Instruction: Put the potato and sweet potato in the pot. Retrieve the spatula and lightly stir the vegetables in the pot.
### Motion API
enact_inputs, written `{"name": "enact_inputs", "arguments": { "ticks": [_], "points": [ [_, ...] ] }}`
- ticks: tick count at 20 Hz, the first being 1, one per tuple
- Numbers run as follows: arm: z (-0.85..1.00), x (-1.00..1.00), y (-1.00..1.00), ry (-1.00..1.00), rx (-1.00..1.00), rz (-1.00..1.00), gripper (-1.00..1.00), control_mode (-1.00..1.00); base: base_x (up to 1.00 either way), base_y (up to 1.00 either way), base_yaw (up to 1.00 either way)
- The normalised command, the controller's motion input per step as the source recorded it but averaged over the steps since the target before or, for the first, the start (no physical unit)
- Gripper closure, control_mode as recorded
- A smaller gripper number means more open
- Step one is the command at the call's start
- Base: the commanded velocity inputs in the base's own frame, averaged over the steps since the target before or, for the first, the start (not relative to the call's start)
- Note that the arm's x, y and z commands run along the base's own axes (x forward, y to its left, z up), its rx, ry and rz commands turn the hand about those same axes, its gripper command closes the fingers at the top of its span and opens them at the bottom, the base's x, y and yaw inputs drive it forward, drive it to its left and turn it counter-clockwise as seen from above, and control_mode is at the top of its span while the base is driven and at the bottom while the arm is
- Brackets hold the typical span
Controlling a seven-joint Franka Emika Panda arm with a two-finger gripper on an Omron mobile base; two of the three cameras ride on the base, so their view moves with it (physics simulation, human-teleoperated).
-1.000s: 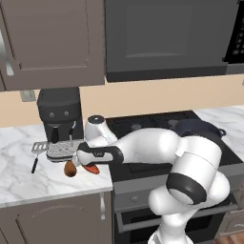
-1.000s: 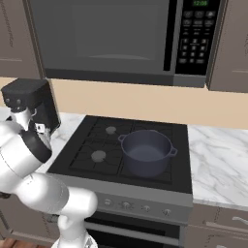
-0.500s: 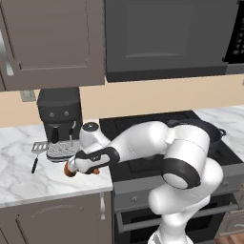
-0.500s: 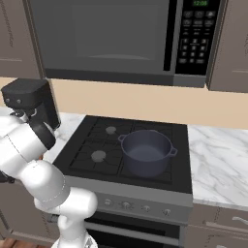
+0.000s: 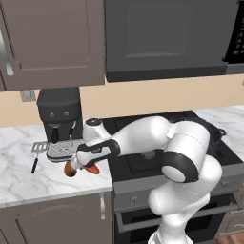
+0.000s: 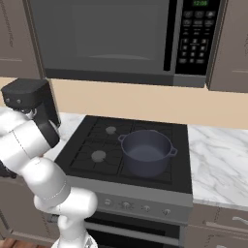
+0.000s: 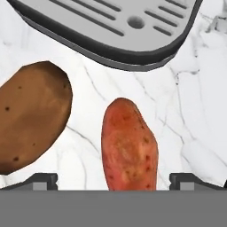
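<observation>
Marble counter [image 7: 195, 102]: gripper [image 7: 113, 181] wide open, straddling the sweet potato [image 7: 128, 146], nothing held. Potato [image 7: 31, 115] just beside its left finger; risk of clipping it on descent, rolling both.

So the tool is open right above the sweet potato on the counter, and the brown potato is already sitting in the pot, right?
Not quite. The potato isn't in the pot; the hand view shows it on the marble counter beside the sweet potato. The right base view shows the pot empty. The tool is indeed open over the sweet potato.
</observation>
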Motion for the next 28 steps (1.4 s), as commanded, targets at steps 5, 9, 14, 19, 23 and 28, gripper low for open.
{"name": "enact_inputs", "arguments": {
  "ticks": [5, 9, 14, 19, 23, 28],
  "points": [
    [0.00, 0.12, 0.00, 0.07, 0.00, 0.00, -1.00, -1.00, 0.00, 0.00, 0.00],
    [-0.11, 0.00, 0.06, 0.02, 0.00, 0.00, -1.00, -1.00, 0.00, 0.00, 0.00],
    [-0.20, 0.00, 0.04, 0.00, 0.00, 0.02, -1.00, -1.00, 0.00, 0.00, 0.00],
    [-0.14, -0.04, 0.00, 0.00, 0.00, 0.03, -1.00, -1.00, 0.00, 0.00, 0.00],
    [-0.01, 0.00, 0.00, -0.01, 0.00, 0.02, -1.00, -1.00, 0.00, 0.00, 0.00],
    [-0.09, 0.00, 0.00, 0.00, 0.00, 0.00, -1.00, -1.00, 0.00, 0.00, 0.00]
  ]
}}
